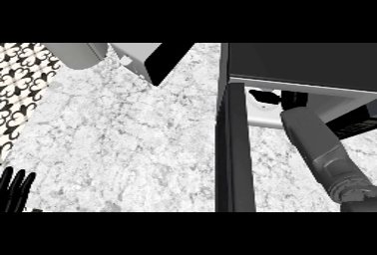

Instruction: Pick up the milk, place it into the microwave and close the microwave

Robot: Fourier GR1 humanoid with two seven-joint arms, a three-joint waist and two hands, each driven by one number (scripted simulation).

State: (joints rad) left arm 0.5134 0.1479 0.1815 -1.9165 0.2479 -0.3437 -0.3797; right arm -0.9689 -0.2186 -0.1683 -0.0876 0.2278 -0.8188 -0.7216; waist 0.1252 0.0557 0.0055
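Note:
The microwave [298, 62] stands at the upper right with its dark door [236, 149] swung open toward me. Inside its cavity, the white milk carton [267, 99] shows only in part. My right forearm reaches into the opening, and my right hand [294, 98] is curled round the milk, with a black fingertip showing on the carton's left side. Most of the carton is hidden by the hand and the microwave's top. My left hand [15, 189] rests open at the lower left edge, fingers up.
A grey appliance [74, 54] and a grey-and-black box [151, 60] stand at the counter's back left. The white marble counter [125, 139] spreads between them and the open door. A black-and-white patterned surface [22, 84] runs along the left edge.

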